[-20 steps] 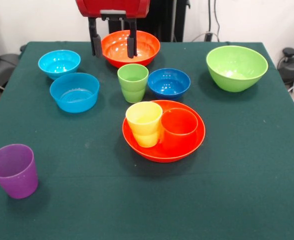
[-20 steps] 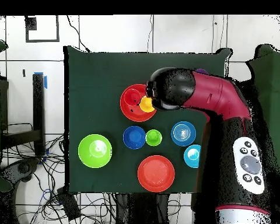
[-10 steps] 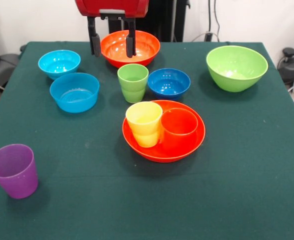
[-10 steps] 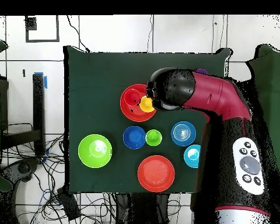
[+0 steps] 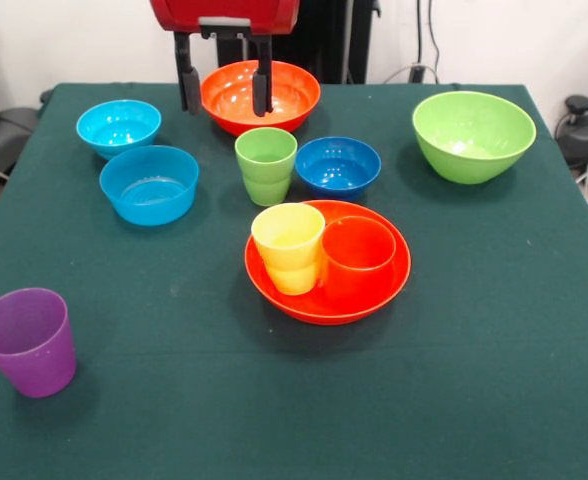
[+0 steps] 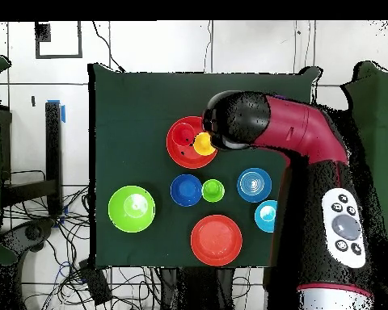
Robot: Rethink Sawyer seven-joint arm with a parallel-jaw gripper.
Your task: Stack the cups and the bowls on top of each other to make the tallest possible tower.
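My gripper (image 5: pixel 224 92) hangs open and empty above the table's middle, its two black fingers (image 5: pixel 187 88) in front of a large orange bowl (image 5: pixel 284 95). A green cup (image 5: pixel 266 165) stands behind the gripper, beside a dark blue bowl (image 5: pixel 338 165). The second orange bowl (image 5: pixel 379 298) holds a yellow cup (image 5: pixel 288 247) and an orange cup (image 5: pixel 358 255), side by side. Two light blue bowls (image 5: pixel 119 125) (image 5: pixel 150 183) sit to the left and a lime green bowl (image 5: pixel 473 135) to the right. Alone at the near left stands a purple cup (image 5: pixel 27 340). In the overhead view the arm (image 6: pixel 286 137) hides the gripper.
The green tablecloth (image 5: pixel 474 380) covers the whole table. Cables and equipment lie off the table's edges. In the overhead view the arm's head overhangs the yellow cup (image 6: pixel 203 144) and the edge of the orange bowl (image 6: pixel 179 145).
The gripper has shifted very slightly left in the front view. Cups and bowls have not moved.
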